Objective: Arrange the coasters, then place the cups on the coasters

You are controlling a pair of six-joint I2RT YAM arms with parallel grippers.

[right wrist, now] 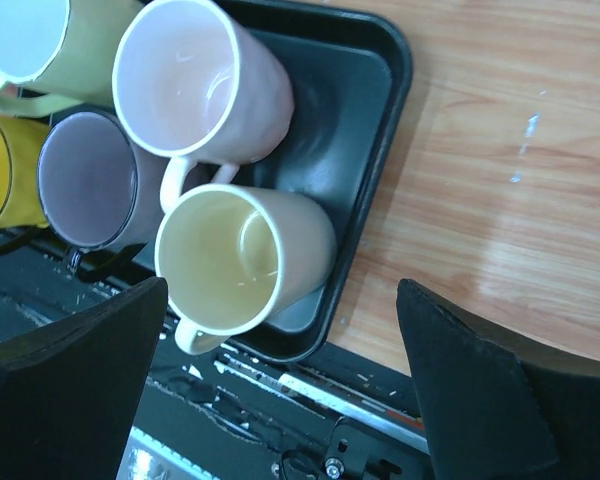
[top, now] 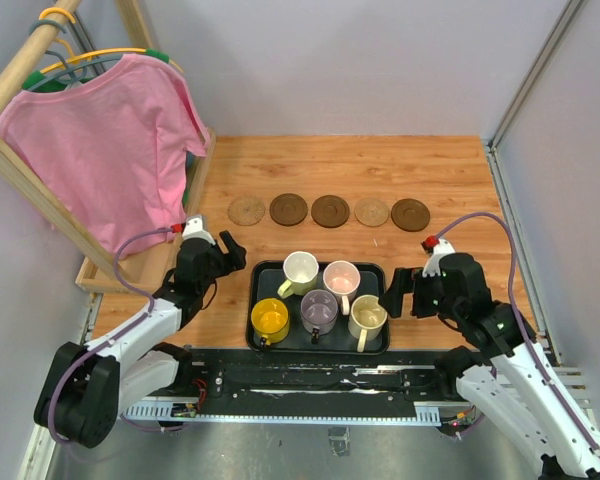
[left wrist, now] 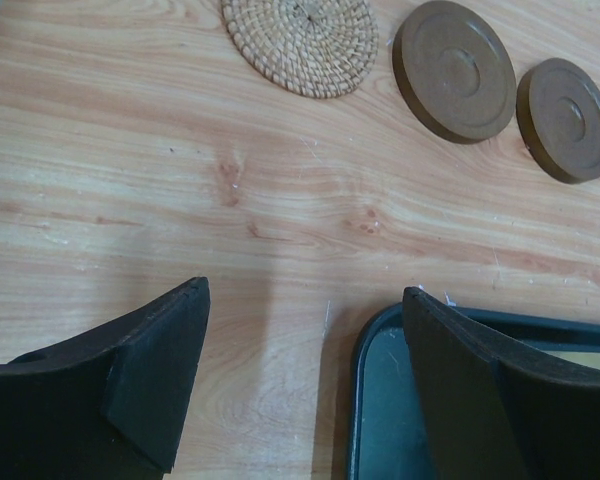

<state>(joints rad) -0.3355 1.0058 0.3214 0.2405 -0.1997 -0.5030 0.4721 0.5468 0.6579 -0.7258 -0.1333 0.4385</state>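
Find the five coasters [top: 329,211] lined up in one row across the middle of the top view, none carrying a cup; judge the arranging done. Find all five cups [top: 319,312] bunched on the black tray [top: 264,284] at lower centre, below that row. See the left gripper [top: 223,250] just off the tray's upper-left corner, jaws spread wide, only bare table [left wrist: 180,180] and a tray corner between them in the left wrist view. See the right gripper [top: 408,293] just off the tray's right edge, jaws likewise spread wide and empty. Mark the deciding relation: pale yellow-cream cup [right wrist: 235,260] at the tray's lower-right corner, straight ahead of the right jaws and nearest that arm, mouth up, handle turned to the lower left of the right wrist frame. Reckon the bright yellow cup [top: 270,318], at the tray's lower left, the left arm's closest. Expect a short reach from the right, then a carry up-frame to the rightmost coaster [top: 410,214].
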